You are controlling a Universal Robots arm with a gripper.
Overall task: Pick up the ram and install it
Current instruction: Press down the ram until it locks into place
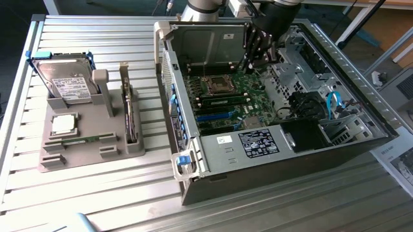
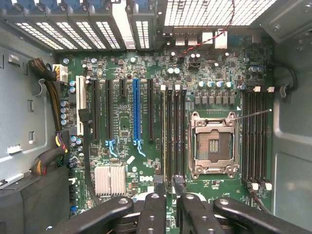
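A thin green ram stick (image 1: 81, 140) stands on its long edge in the grey fixture (image 1: 77, 159) at the exterior view's left. A second green ram stick (image 1: 223, 101) stands seated in a slot on the motherboard (image 1: 255, 104), between the processor socket (image 1: 215, 84) and the blue slot. My gripper (image 1: 260, 59) hangs inside the open computer case, over the board's far part. In the wrist view the gripper (image 2: 169, 185) hovers above the end of the long memory slots (image 2: 173, 131) beside the empty socket (image 2: 212, 141). Its fingertips (image 2: 159, 185) stand apart, and I see nothing between them.
The fixture also carries a hard drive (image 1: 63, 79) standing upright, a square silver processor (image 1: 63, 123) and an upright card (image 1: 129, 116). The case's side walls, drive cage (image 1: 206, 43) and blue cable (image 1: 333, 104) hem in the board. A slatted metal table (image 1: 96, 193) lies all around.
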